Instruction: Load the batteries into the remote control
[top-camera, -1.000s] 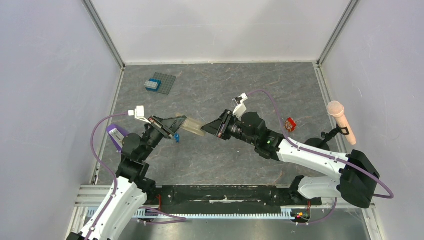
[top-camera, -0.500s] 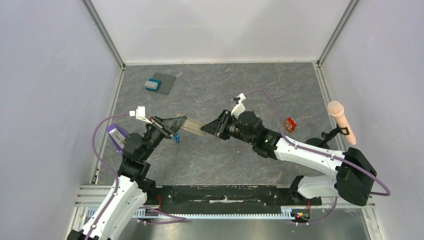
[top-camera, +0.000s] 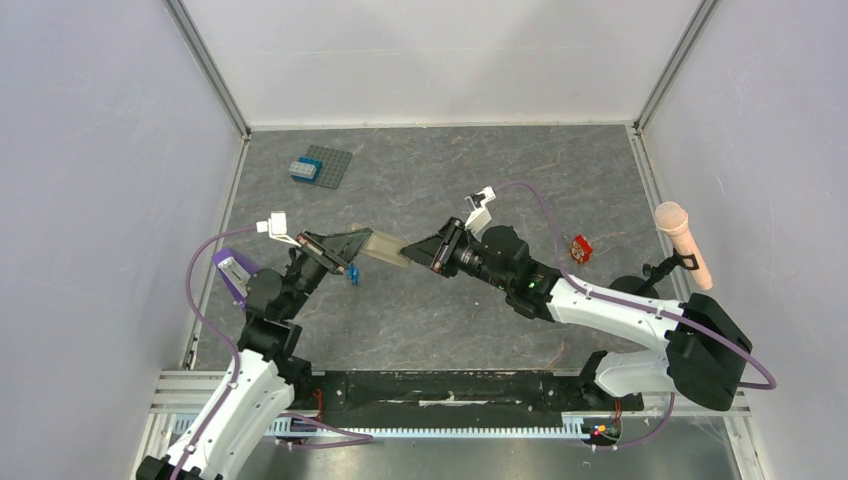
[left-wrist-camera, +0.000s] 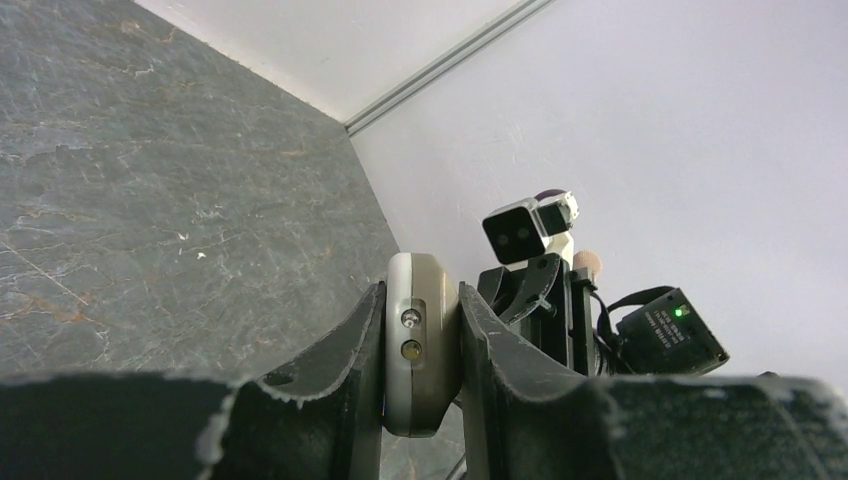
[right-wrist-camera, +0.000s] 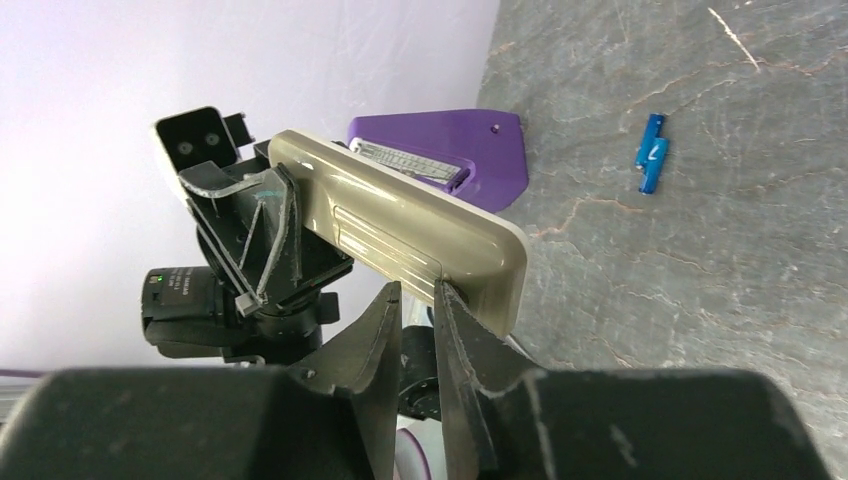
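Observation:
The remote control (top-camera: 384, 249), slim and cream-white, is held in the air by my left gripper (top-camera: 348, 247), which is shut on one end of it. In the left wrist view the remote's end (left-wrist-camera: 421, 350) is clamped between both fingers. In the right wrist view the remote (right-wrist-camera: 400, 215) shows its ribbed back. My right gripper (right-wrist-camera: 418, 288) has its tips against that back near the free end, jaws a narrow gap apart with nothing between them. It meets the remote's end from the right (top-camera: 410, 255). Two blue batteries (right-wrist-camera: 652, 152) lie on the floor below the left gripper (top-camera: 353, 272).
A blue toy brick (top-camera: 304, 170) sits on a grey studded plate (top-camera: 330, 163) at the back left. A small red-and-white object (top-camera: 580, 248) lies on the right. A microphone (top-camera: 682, 240) stands at the right wall. A purple part (top-camera: 232, 268) is on the floor by the left wall.
My right gripper has moved slightly left, closing on the remote's free end. The left gripper and remote have barely moved. The batteries have not moved.

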